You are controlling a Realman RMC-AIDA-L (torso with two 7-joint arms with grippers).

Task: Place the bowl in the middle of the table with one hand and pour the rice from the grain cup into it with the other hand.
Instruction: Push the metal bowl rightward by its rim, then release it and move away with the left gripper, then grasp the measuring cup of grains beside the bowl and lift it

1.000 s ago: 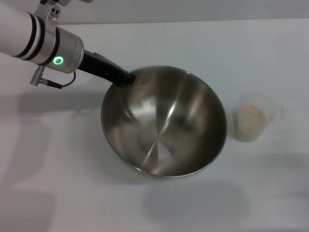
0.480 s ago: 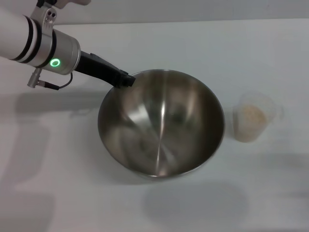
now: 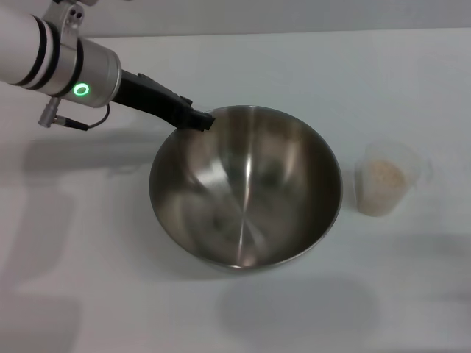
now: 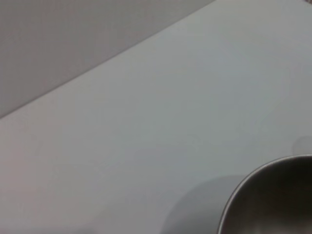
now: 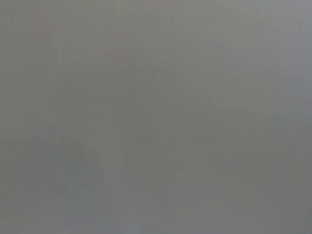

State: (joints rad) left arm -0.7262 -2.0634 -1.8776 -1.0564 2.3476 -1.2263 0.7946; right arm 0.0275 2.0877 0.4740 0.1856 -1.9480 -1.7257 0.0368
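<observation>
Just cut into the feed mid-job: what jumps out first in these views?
The big steel bowl dominates, sitting on the white table near its middle and empty inside. The left gripper reaches in from the far left, its tip at the bowl's far-left rim. To the bowl's right, apart from it, the grain cup stands upright with the rice inside.

Bowl [image 3: 246, 187] sits upright mid-bench [image 3: 221, 316]. Left end effector [image 3: 200, 120] is at its far-left rim. Grain cup [image 3: 386, 180] with rice [image 3: 385, 175] stands toward the right edge.
</observation>
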